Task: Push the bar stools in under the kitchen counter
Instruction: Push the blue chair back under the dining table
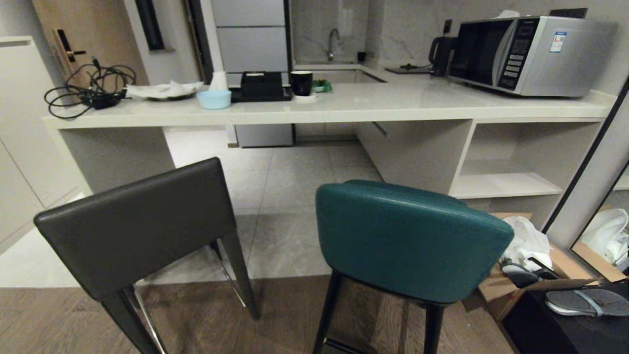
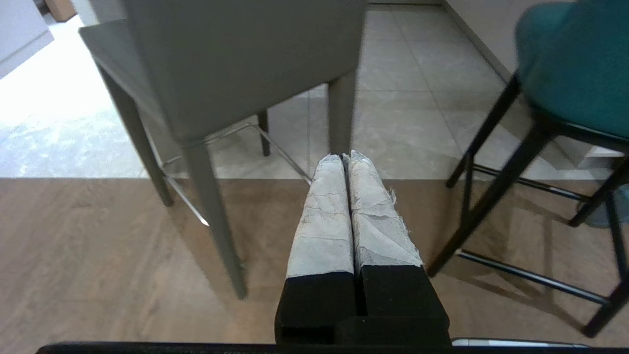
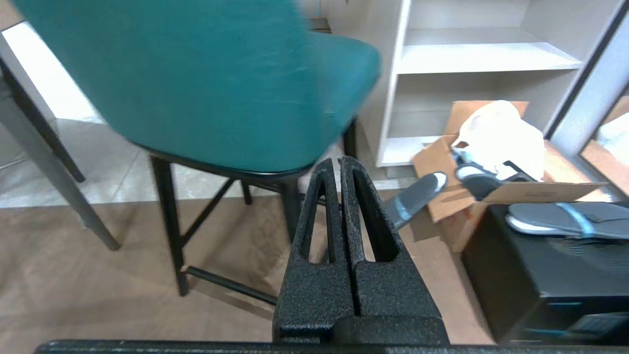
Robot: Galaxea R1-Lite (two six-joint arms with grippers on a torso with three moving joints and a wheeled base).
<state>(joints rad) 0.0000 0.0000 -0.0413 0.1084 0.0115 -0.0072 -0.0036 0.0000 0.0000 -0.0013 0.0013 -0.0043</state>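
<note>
We are looking down at two bar stools standing out on the floor, short of the kitchen tabletop point(image 1: 373, 101) that runs across the upper half of the head view. The dark grey-brown stool point(image 1: 140, 223) sits at lower left, its square back towards us and turned at a slight angle. The teal stool point(image 1: 408, 236) is at lower centre-right, its curved back facing us, on thin black legs. Both stand where wood flooring meets pale tile, apart from each other and well short of the slab's edge.

Neither arm shows in the head view. In the left wrist view, the left tool point(image 2: 345, 157) has its white-wrapped fingers pressed together with nothing between them, pointing at the grey stool's leg. In the right wrist view, the right tool point(image 3: 339, 161) is also closed up tight and empty, just below the teal seat.

On the tabletop, a microwave point(image 1: 530, 51) at upper right, a blue bowl point(image 1: 214, 99), a black mug point(image 1: 301, 82) and tangled cables point(image 1: 86, 91) at upper left. A cardboard box point(image 1: 535, 275) sits at lower right.
</note>
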